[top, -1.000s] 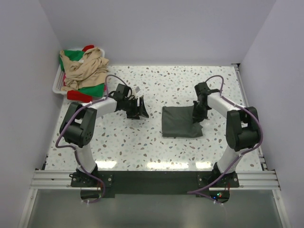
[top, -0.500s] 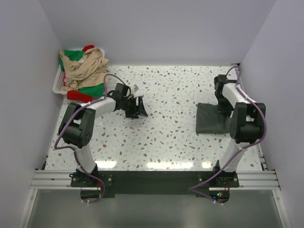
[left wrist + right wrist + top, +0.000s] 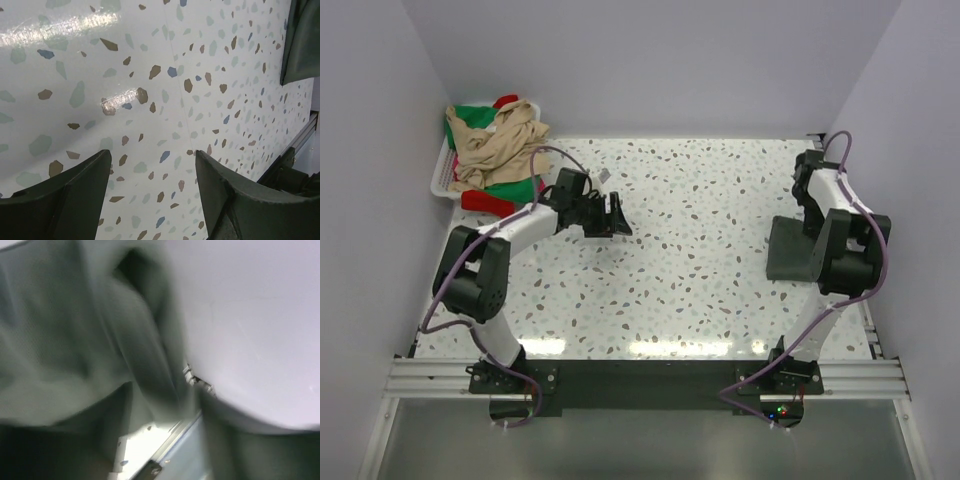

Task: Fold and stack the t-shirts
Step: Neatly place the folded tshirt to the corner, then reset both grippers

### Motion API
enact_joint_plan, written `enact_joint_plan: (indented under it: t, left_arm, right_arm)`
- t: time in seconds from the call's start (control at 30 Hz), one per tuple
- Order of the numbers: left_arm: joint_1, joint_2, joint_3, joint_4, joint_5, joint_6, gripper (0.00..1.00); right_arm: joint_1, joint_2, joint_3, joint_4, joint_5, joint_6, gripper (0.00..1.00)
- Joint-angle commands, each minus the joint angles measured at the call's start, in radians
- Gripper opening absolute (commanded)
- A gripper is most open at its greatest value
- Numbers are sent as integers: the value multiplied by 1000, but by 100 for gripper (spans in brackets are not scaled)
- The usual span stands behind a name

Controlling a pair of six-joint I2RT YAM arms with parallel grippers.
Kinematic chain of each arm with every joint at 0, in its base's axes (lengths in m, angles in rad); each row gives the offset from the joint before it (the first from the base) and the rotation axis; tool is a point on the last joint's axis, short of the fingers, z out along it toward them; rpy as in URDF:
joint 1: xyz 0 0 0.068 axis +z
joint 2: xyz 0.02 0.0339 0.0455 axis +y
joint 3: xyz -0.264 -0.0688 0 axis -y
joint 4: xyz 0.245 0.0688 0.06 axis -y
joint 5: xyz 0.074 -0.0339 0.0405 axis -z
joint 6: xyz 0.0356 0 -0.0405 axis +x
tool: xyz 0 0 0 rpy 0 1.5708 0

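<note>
A folded dark grey t-shirt lies at the table's right edge, partly under my right arm. My right gripper is over its far end. The right wrist view is blurred, but the right gripper has its jaws apart, with grey cloth just ahead of them. My left gripper stands open over bare table left of centre. In the left wrist view the left gripper holds nothing, and the grey t-shirt shows at the top right. Beige, green and red t-shirts are heaped at the back left.
The heap sits in a white plastic basket against the left wall. Walls close in the table on the left, back and right. A metal rail runs along the right edge, and the arms' mounting rail runs along the front.
My right arm has dragged the folded grey t-shirt from the table's middle to the right edge, and its jaws have parted. The left gripper has shifted slightly toward the back.
</note>
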Motion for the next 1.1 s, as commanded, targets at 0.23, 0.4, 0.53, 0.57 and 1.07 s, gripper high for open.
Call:
enact_joint_plan:
  t: [0.23,0.4,0.53,0.57,1.07]
  left_arm:
    - [7,-153,-36,64,-81,29,73]
    - [7,-272,-93,89,-162,26,74]
    - [7,-380,-154,93,-251,16,73]
    - [7,-419,-163,90,-291,14,73]
    - [7,-626,-240,0,-492,9,75]
  right_arm:
    - [16,-169,68,-14,4,52,99]
    - [149,-344,-41,49,-240,82,99]
    - [266,-486,-176,203,-642,202,99]
    - [279,-549,-260,255,-733,237,99]
    - [418,-723,-523,616,-994,402,99]
